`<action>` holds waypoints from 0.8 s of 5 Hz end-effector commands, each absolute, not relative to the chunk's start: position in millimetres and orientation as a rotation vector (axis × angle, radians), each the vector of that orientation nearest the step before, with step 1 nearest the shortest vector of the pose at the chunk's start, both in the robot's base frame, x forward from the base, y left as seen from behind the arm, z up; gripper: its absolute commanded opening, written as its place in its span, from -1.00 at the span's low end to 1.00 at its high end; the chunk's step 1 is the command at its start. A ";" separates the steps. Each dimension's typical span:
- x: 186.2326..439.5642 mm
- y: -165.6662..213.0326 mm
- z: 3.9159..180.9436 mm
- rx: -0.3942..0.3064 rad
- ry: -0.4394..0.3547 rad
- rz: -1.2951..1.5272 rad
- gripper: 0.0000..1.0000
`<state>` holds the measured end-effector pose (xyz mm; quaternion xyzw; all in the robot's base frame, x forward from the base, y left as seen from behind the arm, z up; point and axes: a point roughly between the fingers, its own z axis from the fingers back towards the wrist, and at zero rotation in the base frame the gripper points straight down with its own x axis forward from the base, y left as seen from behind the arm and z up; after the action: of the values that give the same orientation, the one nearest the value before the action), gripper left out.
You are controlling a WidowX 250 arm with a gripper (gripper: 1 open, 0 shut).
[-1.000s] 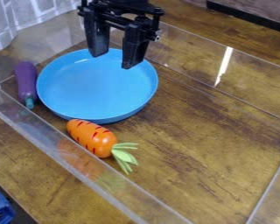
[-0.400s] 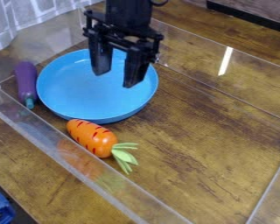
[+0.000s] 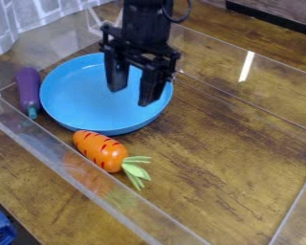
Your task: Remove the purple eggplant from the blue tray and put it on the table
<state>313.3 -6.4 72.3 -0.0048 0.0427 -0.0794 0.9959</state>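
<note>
Hovering over the right half of the blue tray [image 3: 79, 100], the gripper [image 3: 135, 86] hangs with its two dark fingers spread apart and nothing between them. The tray itself looks bare inside; no vegetable lies in it. The purple eggplant [image 3: 30, 89] rests on the table [image 3: 232, 144] just beside the tray's left rim, lying lengthwise with its green end toward the camera, close against the clear wall that borders the work area. Whether it touches the rim cannot be told from this view. An orange carrot [image 3: 103, 149] with green leaves lies on the table in front of the tray, apart from both the tray and the eggplant.

Judging by how things lie, the eggplant is already out of the tray and down on the wood, so the main work of the task appears done. The step in hand seems to be the tail end: an empty claw above the tray, well clear of the eggplant.

What the next move calls for, in my view, is only a clean retreat, lifting straight up and away so that the fingers do not clip the tray's raised rim or nudge it into the eggplant. No further grasp seems needed, unless the eggplant is in fact leaning on the rim.
</note>
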 end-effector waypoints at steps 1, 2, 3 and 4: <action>323.1 8.8 83.4 -0.005 0.038 -0.158 1.00; 326.6 13.5 84.1 -0.005 0.033 -0.182 -1.00; 330.2 17.1 85.1 -0.005 0.026 -0.213 -1.00; 332.7 23.9 87.5 -0.005 0.016 -0.198 -1.00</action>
<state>323.3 13.4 73.2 -0.0068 0.0339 -0.1126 0.9930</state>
